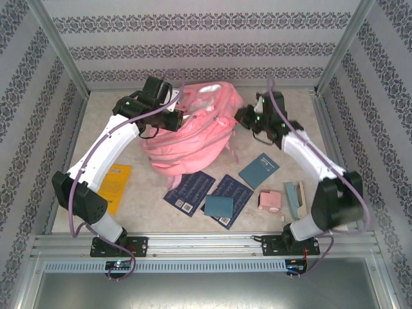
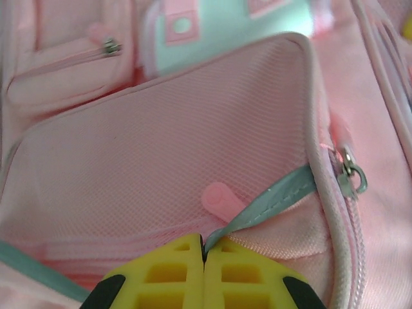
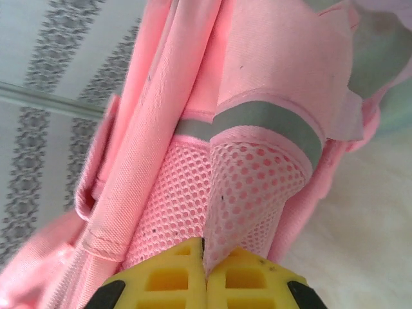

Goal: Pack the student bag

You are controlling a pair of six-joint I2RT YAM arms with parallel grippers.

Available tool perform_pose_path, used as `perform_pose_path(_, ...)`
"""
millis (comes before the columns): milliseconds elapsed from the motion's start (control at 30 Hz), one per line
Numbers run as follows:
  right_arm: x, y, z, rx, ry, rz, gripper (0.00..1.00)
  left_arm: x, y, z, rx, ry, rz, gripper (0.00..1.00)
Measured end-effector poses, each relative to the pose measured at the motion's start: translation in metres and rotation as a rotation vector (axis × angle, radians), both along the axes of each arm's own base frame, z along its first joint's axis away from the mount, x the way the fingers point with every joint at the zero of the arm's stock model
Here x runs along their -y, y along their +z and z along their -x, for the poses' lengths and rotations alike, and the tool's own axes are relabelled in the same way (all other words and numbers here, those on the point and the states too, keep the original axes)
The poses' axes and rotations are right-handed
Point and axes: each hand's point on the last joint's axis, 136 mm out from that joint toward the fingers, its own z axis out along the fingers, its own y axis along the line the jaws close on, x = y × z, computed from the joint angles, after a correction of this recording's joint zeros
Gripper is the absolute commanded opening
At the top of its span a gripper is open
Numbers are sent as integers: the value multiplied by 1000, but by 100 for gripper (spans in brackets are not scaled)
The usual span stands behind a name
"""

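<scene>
The student bag, a large pink backpack, lies at the back middle of the table. At its left side, my left gripper is shut. In the left wrist view the yellow fingers pinch a pale teal trim strip of the student bag, just below a pink zipper pull. My right gripper is at the bag's right side. In the right wrist view its yellow fingertips are shut on a fold of the pink mesh side pocket, under a grey reflective stripe.
In front of the bag lie a yellow book, two dark blue booklets, a teal notebook, a small teal card, a small pink box and a pale-green case. Patterned walls enclose the table.
</scene>
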Motion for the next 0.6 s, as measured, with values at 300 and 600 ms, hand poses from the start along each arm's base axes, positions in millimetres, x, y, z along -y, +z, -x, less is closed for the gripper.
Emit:
perform_pose_path(300, -52, -74, 96, -77, 95, 119, 34, -27, -57, -7, -103, 80, -142, 0)
perform_pose_path(600, -76, -72, 133, -49, 347, 274, 55, -56, -101, 1, -121, 186, -192, 0)
